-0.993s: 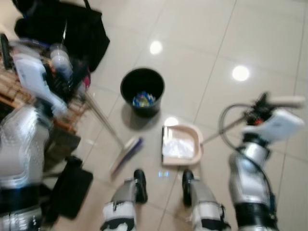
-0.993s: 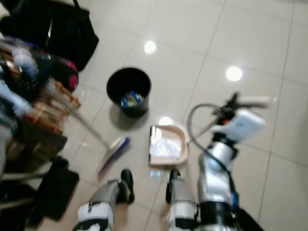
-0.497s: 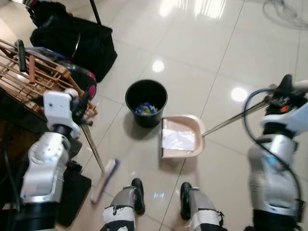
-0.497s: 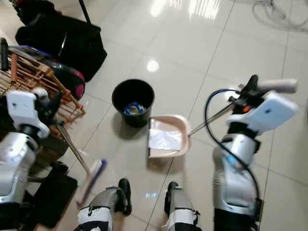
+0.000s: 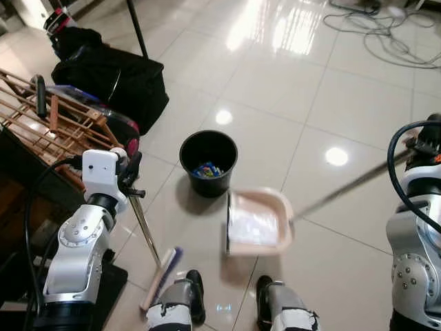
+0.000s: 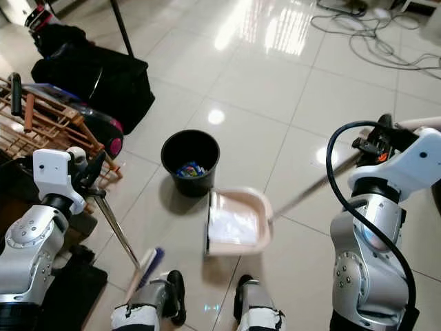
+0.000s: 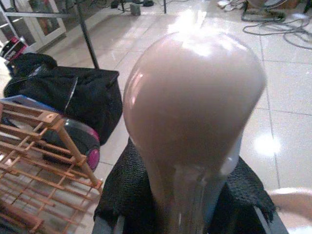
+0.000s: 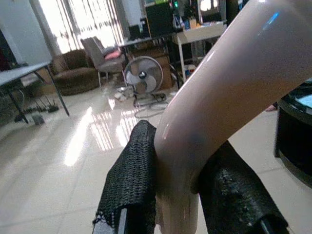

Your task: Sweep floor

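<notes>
- Black bin (image 5: 208, 162): landmark, standing on the glossy tiled floor (image 5: 331, 96), coloured scraps inside
- Black bag (image 5: 110, 79): beyond the bin on the robot's left, beside a wooden rack (image 5: 55, 127)
- Cables (image 5: 386, 34): on the floor well beyond the bin, to the right
- Dustpan (image 5: 256, 222): pink, just on the robot's side of the bin, blurred, white debris in its tray, long handle running to the right
- Broom (image 5: 160, 277): head on the floor nearer the robot than the bin, to the left, by the robot's feet
- Left gripper (image 5: 129, 181): left of the bin, arm bent upward, fingers clamped on the broom handle
- Right gripper (image 6: 375, 141): right of the bin, raised, fingers closed around the dustpan handle
</notes>
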